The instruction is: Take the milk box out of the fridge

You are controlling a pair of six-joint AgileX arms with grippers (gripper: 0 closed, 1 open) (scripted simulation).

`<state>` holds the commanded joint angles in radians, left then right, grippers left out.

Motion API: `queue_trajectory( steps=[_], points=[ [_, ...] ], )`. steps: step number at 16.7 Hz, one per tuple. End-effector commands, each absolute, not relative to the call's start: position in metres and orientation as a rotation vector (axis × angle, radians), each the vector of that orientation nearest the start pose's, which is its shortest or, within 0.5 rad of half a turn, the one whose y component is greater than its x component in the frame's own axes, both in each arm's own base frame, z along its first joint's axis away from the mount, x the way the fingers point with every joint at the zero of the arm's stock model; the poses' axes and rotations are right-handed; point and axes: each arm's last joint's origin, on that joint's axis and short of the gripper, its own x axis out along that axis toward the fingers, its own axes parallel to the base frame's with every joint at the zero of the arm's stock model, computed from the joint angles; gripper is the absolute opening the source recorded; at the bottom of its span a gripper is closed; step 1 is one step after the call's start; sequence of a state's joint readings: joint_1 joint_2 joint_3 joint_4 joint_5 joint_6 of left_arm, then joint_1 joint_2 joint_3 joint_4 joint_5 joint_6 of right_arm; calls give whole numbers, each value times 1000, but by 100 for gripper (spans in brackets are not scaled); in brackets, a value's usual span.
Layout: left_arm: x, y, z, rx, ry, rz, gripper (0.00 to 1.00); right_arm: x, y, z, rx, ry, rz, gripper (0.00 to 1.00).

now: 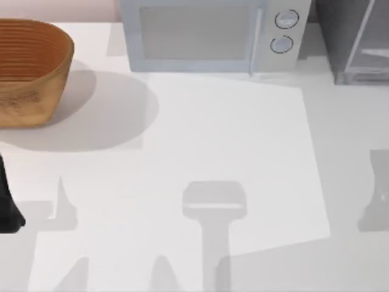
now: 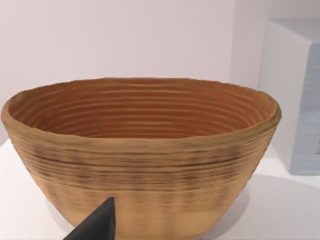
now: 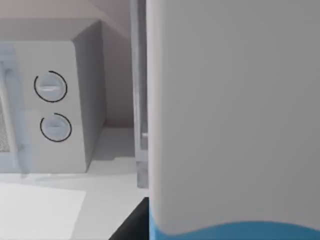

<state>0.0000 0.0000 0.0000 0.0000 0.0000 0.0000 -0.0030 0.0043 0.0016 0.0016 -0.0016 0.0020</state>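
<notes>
Filling the right wrist view, the milk box (image 3: 232, 120) stands close before the fridge (image 3: 139, 100); either gripper's state I cannot tell.

Top view looking down at a slant on the desk (image 1: 200, 152), left wrist view low and close, facing the basket (image 2: 142, 150), right wrist view pressed close against the milk box (image 3: 232, 115), the microwave (image 1: 206, 33) shared with the top view.
</notes>
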Motion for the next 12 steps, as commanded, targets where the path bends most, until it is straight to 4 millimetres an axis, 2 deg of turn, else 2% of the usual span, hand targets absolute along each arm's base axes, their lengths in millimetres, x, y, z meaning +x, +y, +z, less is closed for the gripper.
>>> queue_trajectory(
  steps=[3, 7, 12],
  points=[
    [106, -1, 160, 0, 0, 0, 100, 107, 0, 165, 0, -11, 18, 0],
    [106, -1, 160, 0, 0, 0, 100, 118, 9, 189, -5, -62, 114, 0],
    [106, -1, 160, 0, 0, 0, 100, 158, 34, 210, -5, -64, 293, 0]
  ],
)
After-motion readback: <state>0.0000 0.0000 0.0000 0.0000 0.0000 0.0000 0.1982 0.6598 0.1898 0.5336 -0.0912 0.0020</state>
